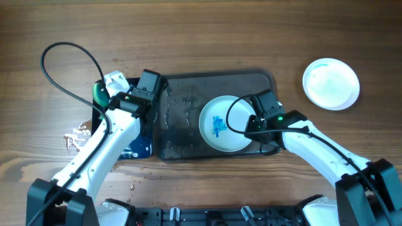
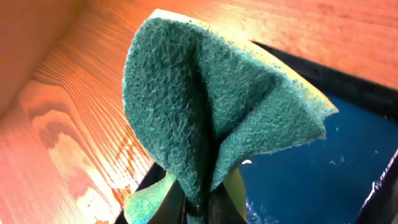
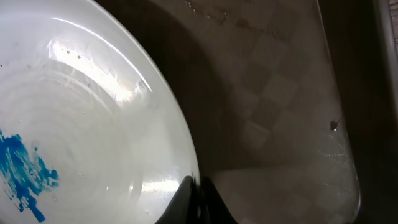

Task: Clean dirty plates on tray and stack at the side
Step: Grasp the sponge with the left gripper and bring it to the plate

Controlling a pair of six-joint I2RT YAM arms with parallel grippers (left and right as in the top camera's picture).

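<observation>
Reaching forward and inward with left arm. Pinching sponge in left gripper, plate rim in right gripper, fingers closed tight.

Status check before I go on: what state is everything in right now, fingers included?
plate on tray: dirty, blue smear, rim pinched.
plate on table: off the tray, pale blue wash.
tray: wet, holding one plate.
sponge: folded, pinched.
left fingers: shut on sponge.
right fingers: shut on plate on tray.
</observation>
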